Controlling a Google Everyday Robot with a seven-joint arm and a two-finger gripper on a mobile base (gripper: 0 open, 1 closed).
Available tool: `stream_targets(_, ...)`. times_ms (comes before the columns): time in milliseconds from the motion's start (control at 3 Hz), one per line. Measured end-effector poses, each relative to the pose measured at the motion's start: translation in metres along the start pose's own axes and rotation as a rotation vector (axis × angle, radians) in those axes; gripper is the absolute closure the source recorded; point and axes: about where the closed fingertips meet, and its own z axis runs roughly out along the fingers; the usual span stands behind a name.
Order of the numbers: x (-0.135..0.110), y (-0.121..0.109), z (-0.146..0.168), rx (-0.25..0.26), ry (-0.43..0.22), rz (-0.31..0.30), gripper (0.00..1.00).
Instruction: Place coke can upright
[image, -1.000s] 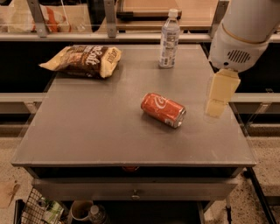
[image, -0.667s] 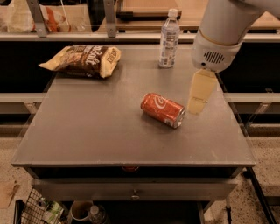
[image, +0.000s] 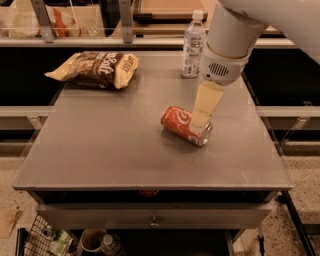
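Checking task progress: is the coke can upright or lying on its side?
On its side: the coke can lies lengthwise on the table, silver end pointing sideways. The gripper is directly over it.

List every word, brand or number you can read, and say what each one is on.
"Salt": on the chip bag; its other print is blurred.
White script logo on the coke can, which lies on its side: too blurred to read.
Label on the water bottle: too small to read.
The hand, low over the can's silver end, shows no text.
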Motion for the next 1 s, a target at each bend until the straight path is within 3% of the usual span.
stream_targets(333,-0.012,0.005,0.011,-0.006,0.012,0.058,0.00)
stream_targets(1000,-0.034,0.019,0.039,-0.036,0.036,0.110,0.00)
